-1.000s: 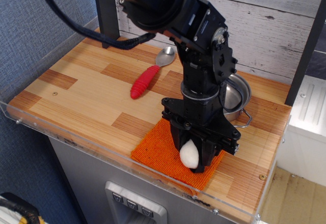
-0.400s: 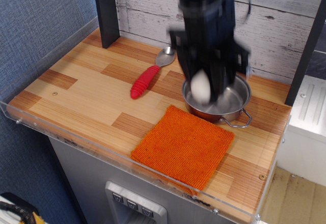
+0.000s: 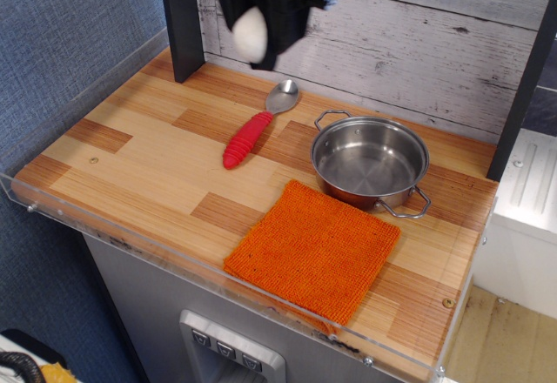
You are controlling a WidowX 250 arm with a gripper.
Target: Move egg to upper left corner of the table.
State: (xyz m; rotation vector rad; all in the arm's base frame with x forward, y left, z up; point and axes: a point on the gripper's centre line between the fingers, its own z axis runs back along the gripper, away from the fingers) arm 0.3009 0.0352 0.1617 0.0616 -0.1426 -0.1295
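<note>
over the table point(image 3: 148, 152) i've swung the gripper point(image 3: 258, 39) up off the orange cloth point(image 3: 313, 248), past the steel pot point(image 3: 370, 161), toward the far left, its jaws pinching the egg point(image 3: 250, 33) aloft, so carrying it further left and lowering remain.

egg point(image 3: 250, 33): white, held aloft | over table point(image 3: 157, 152) back-left area

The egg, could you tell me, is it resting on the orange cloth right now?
No, the egg is held up in the claw near the back wall, well away from the bare orange cloth.
</note>
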